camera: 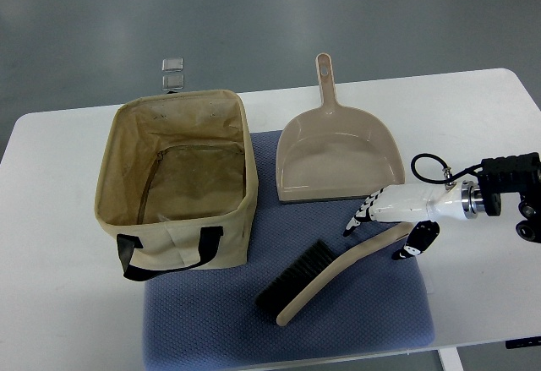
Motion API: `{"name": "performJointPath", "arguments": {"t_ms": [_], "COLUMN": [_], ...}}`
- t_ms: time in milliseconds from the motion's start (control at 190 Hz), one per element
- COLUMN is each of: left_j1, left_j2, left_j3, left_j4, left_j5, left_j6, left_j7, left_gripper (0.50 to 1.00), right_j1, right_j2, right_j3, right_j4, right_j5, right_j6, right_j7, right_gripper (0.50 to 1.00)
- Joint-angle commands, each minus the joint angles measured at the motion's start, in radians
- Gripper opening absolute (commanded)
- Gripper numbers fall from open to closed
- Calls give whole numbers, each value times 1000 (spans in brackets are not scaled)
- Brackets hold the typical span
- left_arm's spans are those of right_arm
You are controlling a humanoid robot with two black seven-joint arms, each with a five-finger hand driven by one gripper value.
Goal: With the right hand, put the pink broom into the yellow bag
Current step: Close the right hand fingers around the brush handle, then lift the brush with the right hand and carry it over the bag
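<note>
The pink-beige broom with black bristles lies slanted on the blue mat, its handle end pointing right. The yellow fabric bag stands open and upright at the left, with black strap handles on its near side. My right hand comes in from the right edge and is over the handle's end. Its fingers are spread, some on the far side of the handle and one on the near side. They have not closed on it.
A pink-beige dustpan lies just behind the broom, handle pointing away, close to my right hand. Two small clear blocks sit behind the bag. The white table ends near the bottom right.
</note>
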Motion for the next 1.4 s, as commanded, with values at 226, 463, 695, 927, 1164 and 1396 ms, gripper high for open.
{"name": "performJointPath", "arguments": {"t_ms": [226, 463, 695, 927, 1164, 1396], "left_j1": [0, 0, 0, 0, 0, 0], "left_j2": [0, 0, 0, 0, 0, 0], "left_j3": [0, 0, 0, 0, 0, 0], "left_j4": [0, 0, 0, 0, 0, 0], "left_j5": [0, 0, 0, 0, 0, 0], "left_j6": [0, 0, -1, 0, 0, 0], "left_j7": [0, 0, 0, 0, 0, 0], "left_gripper": [1000, 1000, 1000, 1000, 1000, 1000], "right_j1": [-20, -18, -12, -6, -8, -6], "right_j2": [2, -3, -27, -96, -179, -222], "right_j3": [0, 0, 14, 66, 195, 344], "right_j4": [-7, -7, -1, 15, 16, 15], "right_j5": [0, 1, 6, 12, 20, 49], "right_j6": [-17, -19, -36, -48, -37, 69], "right_j7": [-4, -1, 13, 82, 90, 90], "right_gripper": [684, 545, 509, 509, 519, 521]}}
